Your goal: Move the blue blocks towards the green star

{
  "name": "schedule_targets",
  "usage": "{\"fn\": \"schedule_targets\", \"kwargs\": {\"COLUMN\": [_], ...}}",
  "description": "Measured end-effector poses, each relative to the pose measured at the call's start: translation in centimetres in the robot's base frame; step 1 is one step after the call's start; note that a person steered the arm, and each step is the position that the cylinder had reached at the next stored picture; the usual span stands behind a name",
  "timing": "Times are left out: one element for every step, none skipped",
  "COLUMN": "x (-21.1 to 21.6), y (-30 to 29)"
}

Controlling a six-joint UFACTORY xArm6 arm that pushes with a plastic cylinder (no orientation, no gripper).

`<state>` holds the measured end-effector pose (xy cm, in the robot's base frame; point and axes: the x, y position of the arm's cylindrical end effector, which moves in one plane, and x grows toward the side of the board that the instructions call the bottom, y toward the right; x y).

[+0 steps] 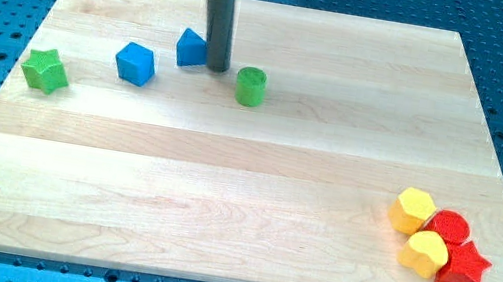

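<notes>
The green star (45,70) lies near the board's left edge. A blue cube (135,63) sits to its right. A blue triangular block (191,49) lies further right, near the view's top. My tip (217,67) stands right against the right side of the blue triangular block, between it and a green cylinder (251,86).
The wooden board (245,181) lies on a blue perforated table. At the lower right sit a yellow hexagonal block (413,209), a red round block (450,228), a yellow heart-like block (425,253) and a red star (463,269).
</notes>
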<state>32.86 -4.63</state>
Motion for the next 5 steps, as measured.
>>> {"fn": "schedule_targets", "kwargs": {"x": [-2.5,0.5,4.8,3.7,2.2], "y": [1.1,-4.8,-10.5,-9.7,-9.7]}}
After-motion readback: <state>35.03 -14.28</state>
